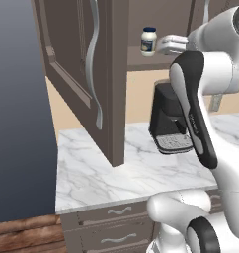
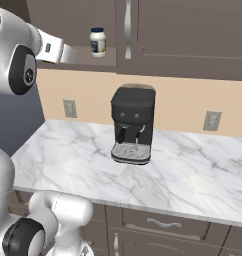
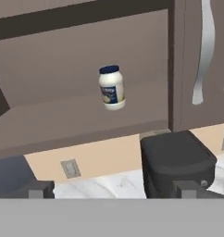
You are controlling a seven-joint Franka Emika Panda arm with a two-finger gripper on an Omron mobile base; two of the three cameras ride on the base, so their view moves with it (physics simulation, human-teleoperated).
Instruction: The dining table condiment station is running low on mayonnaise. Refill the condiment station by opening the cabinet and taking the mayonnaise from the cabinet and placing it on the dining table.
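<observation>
**Cabinet open, mayonnaise on the shelf, jaws wide apart and empty**

The cabinet door is swung fully out to the left in the left base view, wavy silver handle facing the camera. The mayonnaise stands upright on the bare cabinet shelf, dark lid on top, label facing out. Also visible in the right base view and in the hand view, where it looks slightly tilted because the camera is rolled.

The gripper is pointed at the jar from in front of the shelf, well apart from it, nothing touching. Jaws stand wide open, holding nothing; the two dark finger tips sit far apart at the bottom of the hand view.

Below the shelf, a black coffee machine sits on the marble table, against the beige wall. A closed neighbouring cabinet door is right of the open compartment. Low drawers run under the table top.
</observation>
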